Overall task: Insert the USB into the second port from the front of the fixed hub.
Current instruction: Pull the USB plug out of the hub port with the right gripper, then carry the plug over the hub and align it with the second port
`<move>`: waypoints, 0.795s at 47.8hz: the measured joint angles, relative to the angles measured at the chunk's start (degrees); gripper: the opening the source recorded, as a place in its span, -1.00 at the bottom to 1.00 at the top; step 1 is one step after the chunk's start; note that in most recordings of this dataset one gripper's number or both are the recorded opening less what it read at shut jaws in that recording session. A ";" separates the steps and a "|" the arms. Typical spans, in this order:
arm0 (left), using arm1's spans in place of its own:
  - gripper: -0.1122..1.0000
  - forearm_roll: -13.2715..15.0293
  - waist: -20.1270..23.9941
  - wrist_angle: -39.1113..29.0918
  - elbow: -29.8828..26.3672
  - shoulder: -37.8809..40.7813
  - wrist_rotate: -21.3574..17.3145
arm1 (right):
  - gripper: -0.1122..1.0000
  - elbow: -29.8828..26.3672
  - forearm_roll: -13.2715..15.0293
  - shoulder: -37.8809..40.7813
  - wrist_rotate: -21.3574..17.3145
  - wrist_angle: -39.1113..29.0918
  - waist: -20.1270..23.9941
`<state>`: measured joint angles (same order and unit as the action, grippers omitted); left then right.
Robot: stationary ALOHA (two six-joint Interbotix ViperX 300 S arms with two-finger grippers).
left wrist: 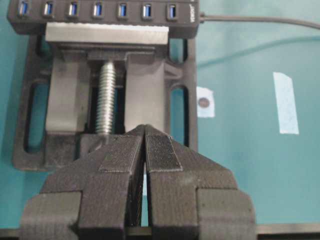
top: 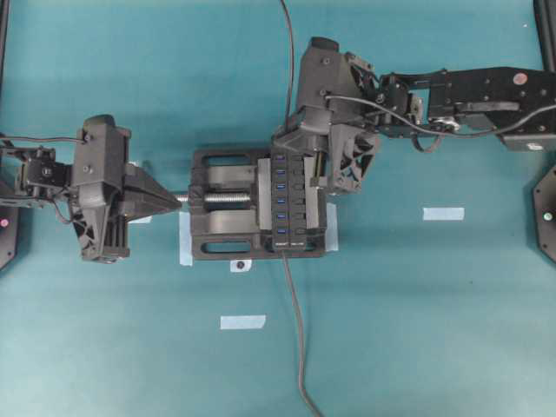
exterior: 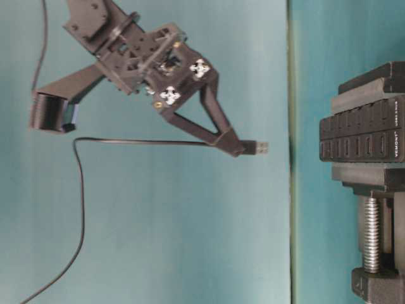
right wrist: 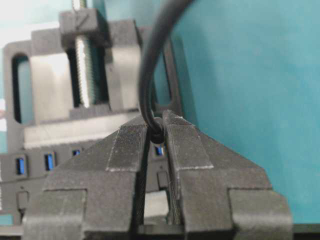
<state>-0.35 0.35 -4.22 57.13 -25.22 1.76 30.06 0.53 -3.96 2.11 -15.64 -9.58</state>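
Right gripper [right wrist: 155, 131] pinches the small black rectangular USB plug [exterior: 256, 147], thin dark cable [exterior: 126, 142] trailing behind; in the table-level view the metal tip is short of the long narrow black fixed hub [exterior: 364, 133], not touching. Hub with its row of blue ports [top: 281, 195] sits clamped in the wider black screw vise [top: 221, 213]. Left gripper [left wrist: 145, 137], fingers pressed together and holding nothing, sits at the threaded steel vise screw [left wrist: 106, 95].

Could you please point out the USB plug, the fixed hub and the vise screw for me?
USB plug [exterior: 260, 147], table-level view, on its metal tip.
fixed hub [top: 281, 193], overhead view, on its port row.
vise screw [left wrist: 106, 97], left wrist view, on its threads.
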 measured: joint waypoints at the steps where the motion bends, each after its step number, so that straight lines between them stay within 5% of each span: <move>1: -0.80 -0.09 0.00 0.00 0.00 0.09 0.00 | -0.67 -0.09 0.00 -0.18 0.00 0.00 0.09; 38: -0.80 0.00 0.00 0.09 -0.26 1.05 0.00 | -0.67 -0.09 -0.44 -0.09 -4.04 -0.09 5.80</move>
<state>-0.35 0.35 -4.13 56.87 -24.17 1.76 29.97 0.09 -4.04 -1.93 -15.73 -3.78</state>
